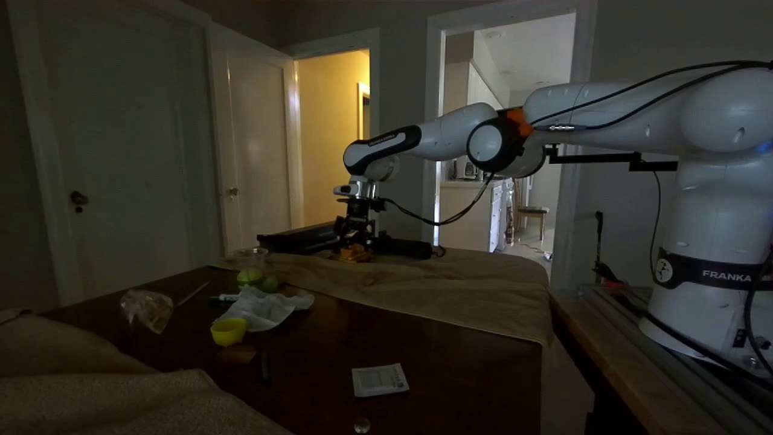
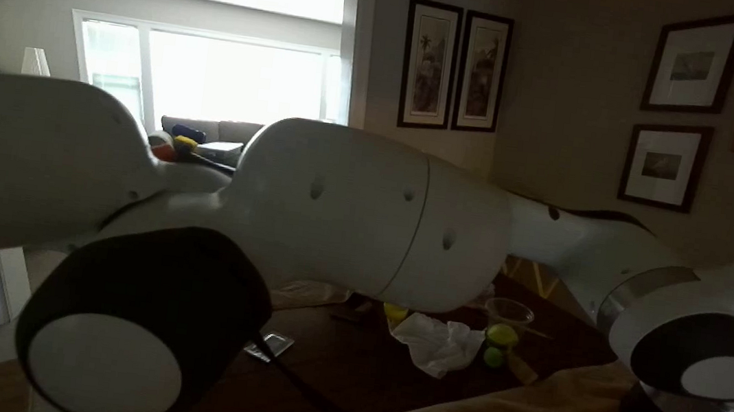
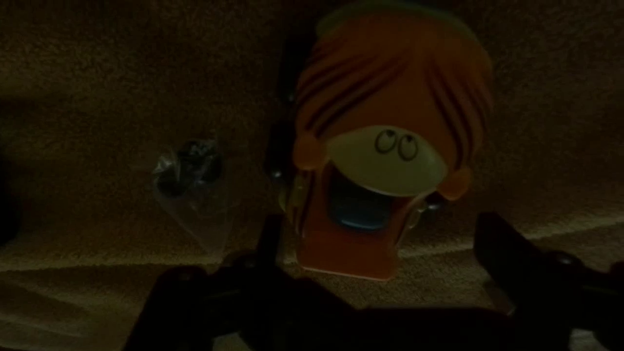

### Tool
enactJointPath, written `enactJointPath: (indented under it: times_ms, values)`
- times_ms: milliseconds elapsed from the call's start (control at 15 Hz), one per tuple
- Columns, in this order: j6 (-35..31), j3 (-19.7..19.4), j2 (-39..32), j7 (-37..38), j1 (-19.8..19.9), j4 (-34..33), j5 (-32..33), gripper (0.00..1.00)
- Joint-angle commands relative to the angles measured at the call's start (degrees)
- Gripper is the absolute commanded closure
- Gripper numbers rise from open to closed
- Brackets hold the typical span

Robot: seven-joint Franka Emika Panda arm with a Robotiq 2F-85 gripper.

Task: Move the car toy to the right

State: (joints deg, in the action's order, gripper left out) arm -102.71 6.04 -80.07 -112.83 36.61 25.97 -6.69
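Observation:
The car toy is orange-red and rounded, with a pale face, two drawn eyes and a blue seat. In the wrist view it lies on a brown towel, its narrow end between the fingers of my gripper. The fingers are wide open, one on each side of that end, with a gap on both sides; the gap on the right is wider. In an exterior view the car toy shows as an orange patch right under the gripper. In an exterior view the gripper is dark at the lower right corner and the car toy cannot be made out.
A small clear bag with dark bits lies left of the car toy. Dark long objects lie by the gripper. White crumpled paper, a yellow cup, green balls, a clear tub and a packet are on the table.

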Motion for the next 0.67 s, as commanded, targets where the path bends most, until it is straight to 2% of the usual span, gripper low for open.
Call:
enactJointPath:
  times_ms: [0,200,600]
  values:
    - [-0.09,-0.67,0.08,0.89,0.05,-1.12,-0.83,0.0]
    - [-2.07,-1.0,1.82,3.61,-0.3,-0.09,-0.91,0.0]
    - [-12.17,-2.6,5.59,22.74,-4.42,-0.54,-0.13,0.0]
